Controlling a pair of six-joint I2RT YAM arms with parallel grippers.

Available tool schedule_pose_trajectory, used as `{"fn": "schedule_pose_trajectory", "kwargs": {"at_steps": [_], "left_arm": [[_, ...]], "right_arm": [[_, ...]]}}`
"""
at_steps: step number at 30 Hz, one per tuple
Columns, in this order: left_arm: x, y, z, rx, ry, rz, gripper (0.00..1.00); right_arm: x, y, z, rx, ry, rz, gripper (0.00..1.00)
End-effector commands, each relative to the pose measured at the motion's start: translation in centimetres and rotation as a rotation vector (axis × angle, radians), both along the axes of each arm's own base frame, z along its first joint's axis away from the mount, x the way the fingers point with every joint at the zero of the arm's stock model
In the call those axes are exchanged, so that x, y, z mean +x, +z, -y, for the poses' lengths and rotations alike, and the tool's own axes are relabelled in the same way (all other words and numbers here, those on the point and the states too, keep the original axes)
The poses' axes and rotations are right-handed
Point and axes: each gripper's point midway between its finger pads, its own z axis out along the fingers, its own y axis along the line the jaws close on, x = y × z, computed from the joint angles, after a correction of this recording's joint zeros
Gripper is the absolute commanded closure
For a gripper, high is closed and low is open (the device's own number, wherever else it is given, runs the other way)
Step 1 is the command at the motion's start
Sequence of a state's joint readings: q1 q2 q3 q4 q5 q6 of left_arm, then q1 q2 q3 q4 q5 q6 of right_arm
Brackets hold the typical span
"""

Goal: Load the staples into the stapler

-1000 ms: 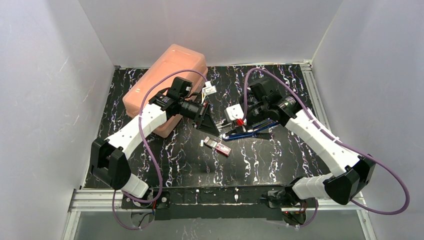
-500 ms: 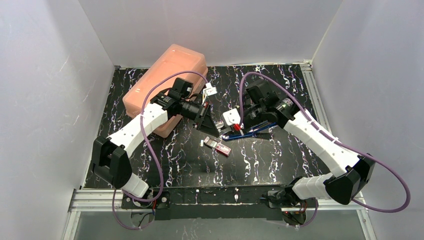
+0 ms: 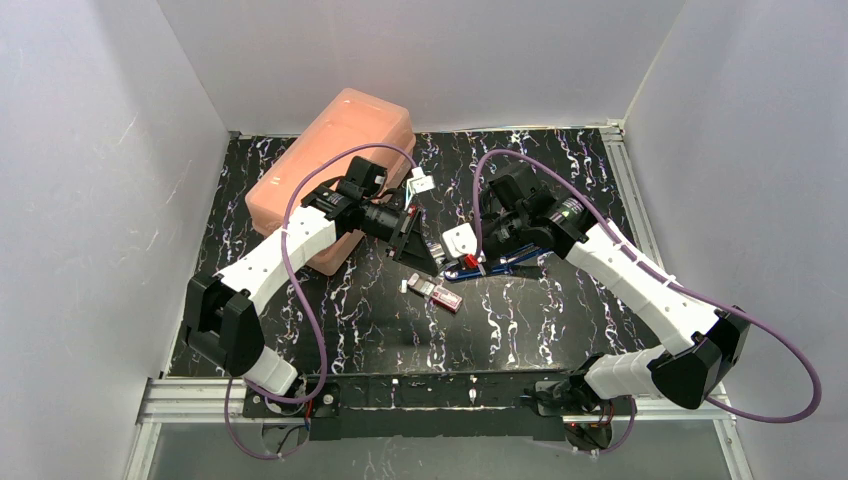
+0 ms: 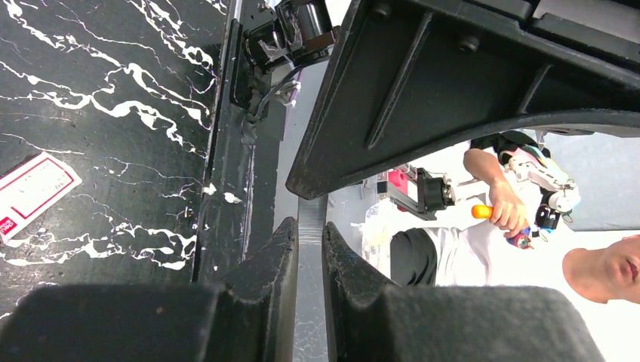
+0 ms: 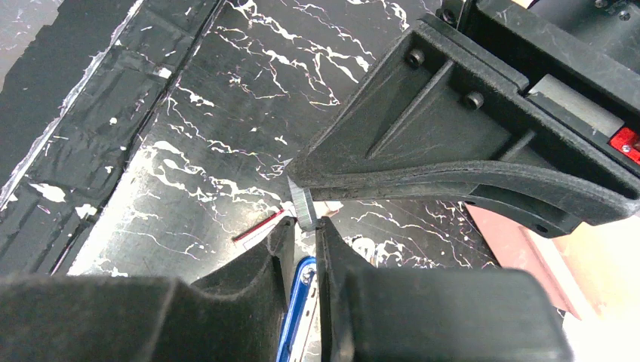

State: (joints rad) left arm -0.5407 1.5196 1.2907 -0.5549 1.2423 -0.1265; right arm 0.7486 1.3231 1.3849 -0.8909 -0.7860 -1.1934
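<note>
Two grippers meet tip to tip over the middle of the table [image 3: 560, 320], just left of the blue stapler [image 3: 500, 262], and one short strip of staples [image 4: 310, 215] spans them. The left gripper [image 4: 308, 235] is clamped on that strip, which fills the slot between its fingers. The right gripper [image 5: 303, 226] is still closing around the strip's ridged end, with a gap showing between its fingers. The staples box [image 3: 437, 292] lies flat on the table just in front of both grippers, apart from the stapler and touched by nothing.

I judge the strip to be very light and stiff along its length, yet brittle: the glued staples will likely break apart if bent or twisted between two grips. Bare metal is slick, so the hold belongs on the flat sides near one end, leaving the rest free to enter the stapler's channel. The box is thin card and easily crushed.

The top view gives the layout of box, stapler and the big pink case [image 3: 335, 165] behind the left arm, but there the strip is only a glint. The left wrist view shows the strip's length and the box's pale label; only the right wrist view shows the ridged end, and the blue stapler through the gap between the fingers
</note>
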Motion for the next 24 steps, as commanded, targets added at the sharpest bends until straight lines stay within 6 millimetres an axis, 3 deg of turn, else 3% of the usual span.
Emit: {"fn": "schedule_pose_trajectory", "kwargs": {"at_steps": [1,21,24], "left_arm": [[-0.45,1.00,0.20,-0.026,-0.033,-0.004,1.00],[-0.47,0.85,0.25,-0.019,-0.036,-0.003,1.00],[-0.45,0.87,0.24,-0.018,-0.035,-0.001,0.93]], "right_arm": [[0.01,1.30,-0.20,0.016,0.012,0.040,0.77],[-0.37,0.73,0.01,0.005,0.022,0.045,0.89],[-0.49,0.51,0.13,-0.001,0.024,0.042,0.89]]}}
